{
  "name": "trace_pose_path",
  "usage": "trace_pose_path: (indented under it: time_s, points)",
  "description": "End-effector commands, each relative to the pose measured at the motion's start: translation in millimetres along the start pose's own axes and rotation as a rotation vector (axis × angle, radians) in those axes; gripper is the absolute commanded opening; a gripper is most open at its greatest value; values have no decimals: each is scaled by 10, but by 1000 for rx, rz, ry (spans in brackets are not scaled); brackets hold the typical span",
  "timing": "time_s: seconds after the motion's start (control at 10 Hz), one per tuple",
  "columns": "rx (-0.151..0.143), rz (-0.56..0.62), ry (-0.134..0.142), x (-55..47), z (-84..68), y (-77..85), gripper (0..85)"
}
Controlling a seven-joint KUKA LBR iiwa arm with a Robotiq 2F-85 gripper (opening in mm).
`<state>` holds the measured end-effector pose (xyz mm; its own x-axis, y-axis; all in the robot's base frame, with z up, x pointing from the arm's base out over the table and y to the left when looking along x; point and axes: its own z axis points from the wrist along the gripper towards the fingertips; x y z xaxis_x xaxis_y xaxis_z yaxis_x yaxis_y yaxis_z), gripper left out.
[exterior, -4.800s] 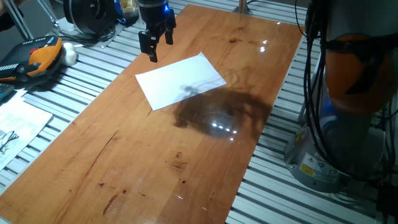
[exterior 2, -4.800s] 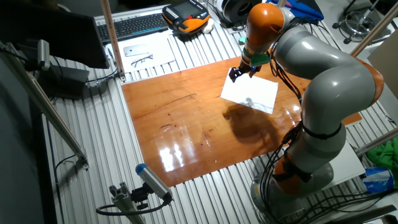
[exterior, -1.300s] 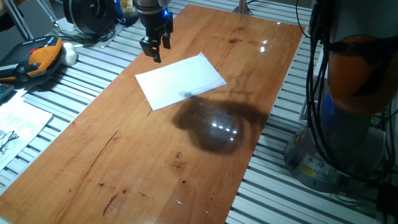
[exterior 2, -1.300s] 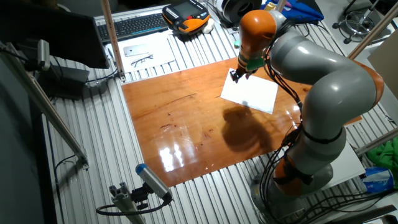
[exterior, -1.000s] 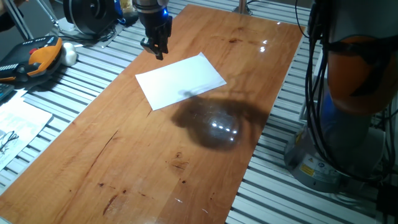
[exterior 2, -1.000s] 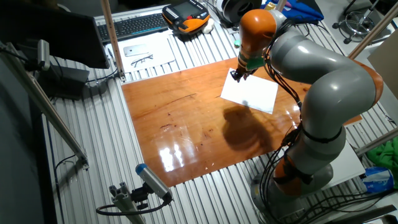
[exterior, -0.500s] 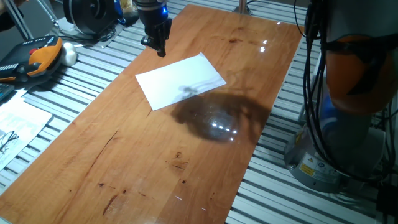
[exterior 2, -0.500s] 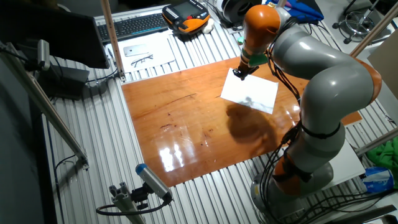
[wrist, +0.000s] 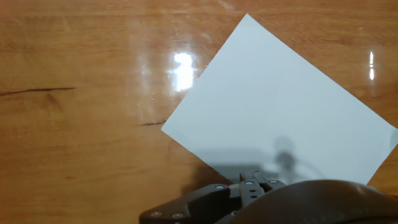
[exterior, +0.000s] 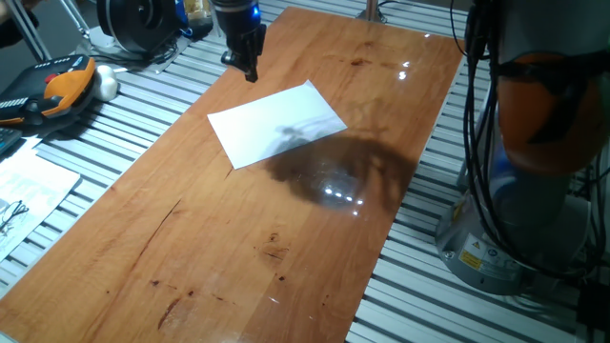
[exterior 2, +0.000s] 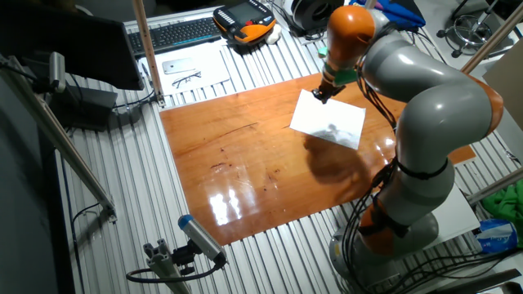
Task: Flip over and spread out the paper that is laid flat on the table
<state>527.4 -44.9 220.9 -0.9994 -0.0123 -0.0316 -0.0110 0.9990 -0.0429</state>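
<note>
The paper (exterior: 276,124) lies flat on the reddish-brown table (exterior: 238,248), blank white face up, with the arm's shadow on it. It also shows in the other fixed view (exterior 2: 328,122) and fills much of the hand view (wrist: 280,118). My gripper (exterior: 250,67) hangs above the table just beyond the paper's far corner, fingers pressed together and holding nothing. It shows near that corner in the other fixed view (exterior 2: 324,93). In the hand view its dark base (wrist: 255,182) and closed fingers show at the bottom edge.
A grey slatted metal surface (exterior: 124,105) surrounds the table. An orange-black handset (exterior: 57,86) and a printed sheet with spectacles (exterior: 24,195) lie to the left. A keyboard (exterior 2: 172,33) lies at the back. The arm's base (exterior: 534,191) stands at the right.
The fingers have closed from open to together. The hand has shifted a little along the paper's far edge toward its corner. The paper has not moved.
</note>
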Motion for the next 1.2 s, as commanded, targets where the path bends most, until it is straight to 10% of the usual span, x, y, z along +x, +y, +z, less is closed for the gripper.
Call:
trace_pose_path:
  time_s: [0.0,0.3,0.7,1.1]
  points:
    - [-13,0,-10,2,48,-124,0]
    - [11,-13,-16,-12,73,-408,0]
    - [-43,14,-16,-21,159,-786,0]
    - [11,13,4,111,255,-1029,0]
